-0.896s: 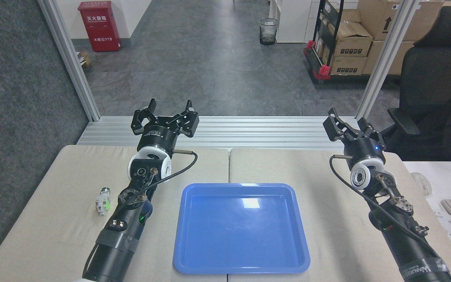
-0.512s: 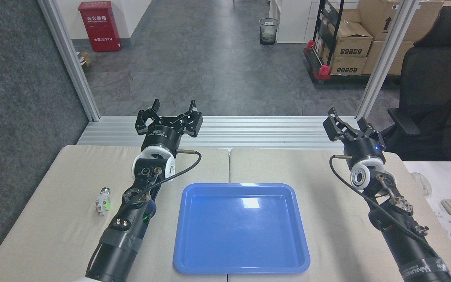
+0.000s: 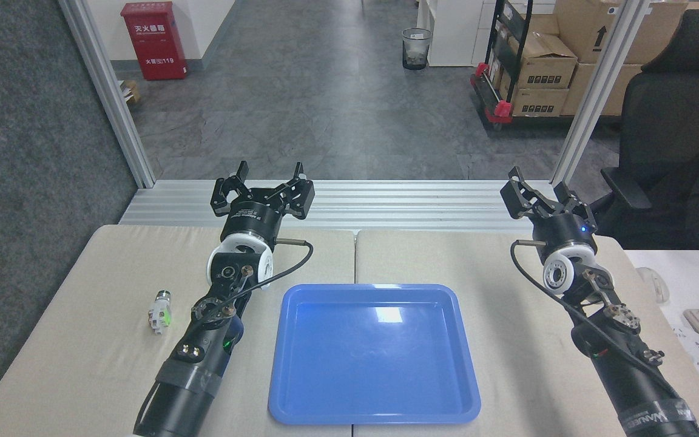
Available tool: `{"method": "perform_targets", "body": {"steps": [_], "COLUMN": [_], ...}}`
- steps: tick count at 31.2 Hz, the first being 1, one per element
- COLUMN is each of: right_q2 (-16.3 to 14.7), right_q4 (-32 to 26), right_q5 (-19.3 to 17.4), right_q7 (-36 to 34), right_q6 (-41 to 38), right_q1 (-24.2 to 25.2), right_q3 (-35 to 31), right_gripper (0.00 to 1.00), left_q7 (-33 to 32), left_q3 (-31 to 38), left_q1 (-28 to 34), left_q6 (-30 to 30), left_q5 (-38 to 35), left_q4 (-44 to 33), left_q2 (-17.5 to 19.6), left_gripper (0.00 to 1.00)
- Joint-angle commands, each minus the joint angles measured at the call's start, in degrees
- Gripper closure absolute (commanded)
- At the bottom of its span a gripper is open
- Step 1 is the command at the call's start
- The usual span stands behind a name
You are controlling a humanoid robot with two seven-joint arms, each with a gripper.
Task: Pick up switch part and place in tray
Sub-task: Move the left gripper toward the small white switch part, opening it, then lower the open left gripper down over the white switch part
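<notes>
Switch part (image 3: 160,311) on table, left end effector (image 3: 269,175) spread empty, right end effector (image 3: 537,185) spread empty.

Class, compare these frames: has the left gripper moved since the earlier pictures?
Yes. The left gripper has drifted slightly rightward and a bit down in the view, judged against the tray, which stayed put. Its jaws are open.

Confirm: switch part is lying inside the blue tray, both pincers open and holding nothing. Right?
Not quite. In the head view the switch part lies on the beige table, left of the left arm and outside the blue tray, which holds nothing. The rest stands: the left pincer and the right pincer are both open and hold nothing.
</notes>
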Motion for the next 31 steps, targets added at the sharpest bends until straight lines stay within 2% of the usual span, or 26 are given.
{"method": "perform_targets", "body": {"steps": [1,5,13,19,23,31], "right_q2": [0.0,0.0,0.0,-0.1,0.0,0.0], "right_q4": [0.0,0.0,0.0,0.0,0.0,0.0], "right_q5": [0.0,0.0,0.0,0.0,0.0,0.0], "right_q7": [0.1,0.1,0.1,0.1,0.1,0.1], "right_q6": [0.0,0.0,0.0,0.0,0.0,0.0], "right_q1": [0.0,0.0,0.1,0.0,0.0,0.0], "right_q3": [0.0,0.0,0.0,0.0,0.0,0.0], "right_gripper": [0.01,0.01,0.01,0.01,0.01,0.01], "left_q7": [1.6,1.8,2.2,2.2,2.2,2.2], "left_q3": [-0.6,-0.6,-0.5,-0.1,0.0,0.5], "left_q1": [0.5,0.5,0.2,0.0,0.4,2.4], "left_q6": [1.0,3.3,1.9,1.7,-1.0,-0.9], "left_q5": [-0.6,-0.6,0.0,0.4,0.6,0.5], "left_q4": [1.9,2.5,3.7,3.4,3.3,2.2], "left_q2": [0.3,0.6,5.2,5.3,5.3,5.8], "left_gripper": [0.0,0.0,0.0,0.0,0.0,0.0]}}
